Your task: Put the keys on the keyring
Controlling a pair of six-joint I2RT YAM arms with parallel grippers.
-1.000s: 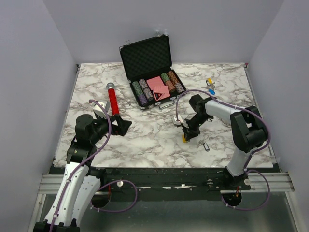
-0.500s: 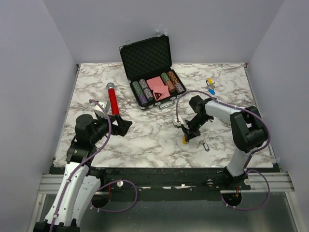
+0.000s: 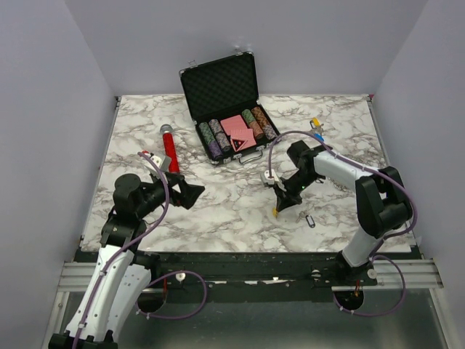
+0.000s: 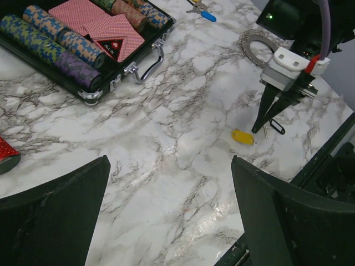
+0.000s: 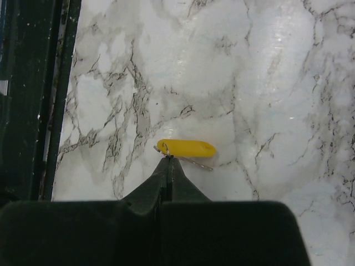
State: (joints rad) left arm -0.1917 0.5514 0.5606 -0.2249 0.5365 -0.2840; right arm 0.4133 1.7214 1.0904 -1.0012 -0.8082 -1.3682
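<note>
Pinching at the front right of the marble table (image 3: 218,218): the right gripper (image 3: 282,206) has its jaws fully together, tips meeting on the tiny ring at one end of the yellow-tagged key (image 5: 186,148). The tag lies flat on the marble and does not look lifted. In the right wrist view its long axis runs left-right across the frame, ring end at the left by the fingertips (image 5: 158,185), free end to the right. The blade lies alongside under the tag, pointing right and tilted slightly toward the camera.

A black-tagged key (image 3: 310,220) lies flat just to the robot's right of that gripper, not touching it. The keyring (image 4: 244,49) lies flat farther back, partly hidden by the right arm, well apart from the yellow tag. A second yellow key (image 3: 315,122) and a blue key (image 3: 318,136) sit near the far right edge.

The left gripper (image 3: 190,193) is spread wide with nothing in it, hovering over the front left. An open poker chip case (image 3: 221,87) stands at back centre.
</note>
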